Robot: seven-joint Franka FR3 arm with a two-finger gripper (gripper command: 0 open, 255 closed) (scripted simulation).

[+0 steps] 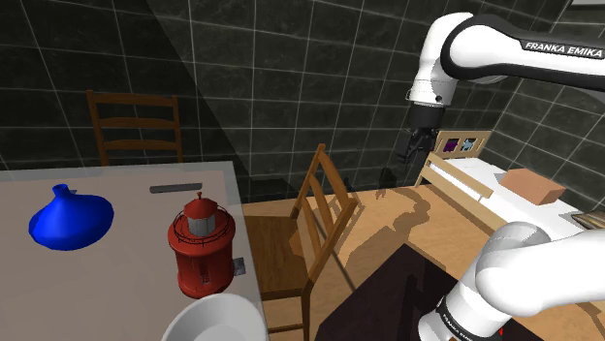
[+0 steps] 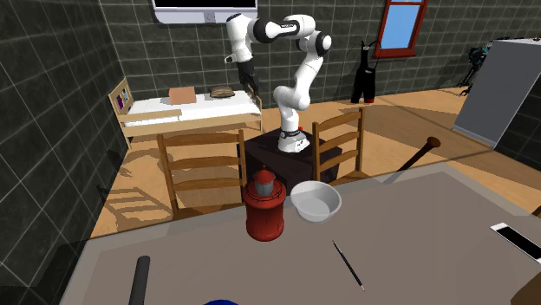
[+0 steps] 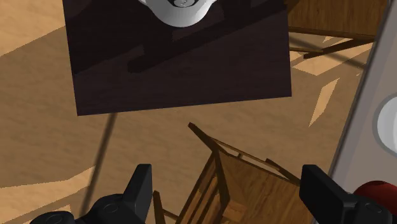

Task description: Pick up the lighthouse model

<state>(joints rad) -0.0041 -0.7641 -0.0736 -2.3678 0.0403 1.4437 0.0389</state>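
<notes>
1. Containers. A white bowl stands on the grey table, at the edge that faces the arm. Its white inner surface is visible down to the bottom. A blue vase lies toward the opposite edge, well apart from the bowl.

2. Surroundings. A wooden chair and a second chair stand against the arm-side edge, between the table and the dark stand. A thin pen lies near the table's middle.

3. Task object. The lighthouse stands upright at the arm-side edge, just beside the bowl. It has a squat, round red body with ribs. Above the body is a pale lantern band behind red bars, topped by a red cap.

4. Claw. The gripper hangs above the wood floor, over a chair and well apart from the lighthouse. Its fingers are spread wide with nothing between them.
</notes>
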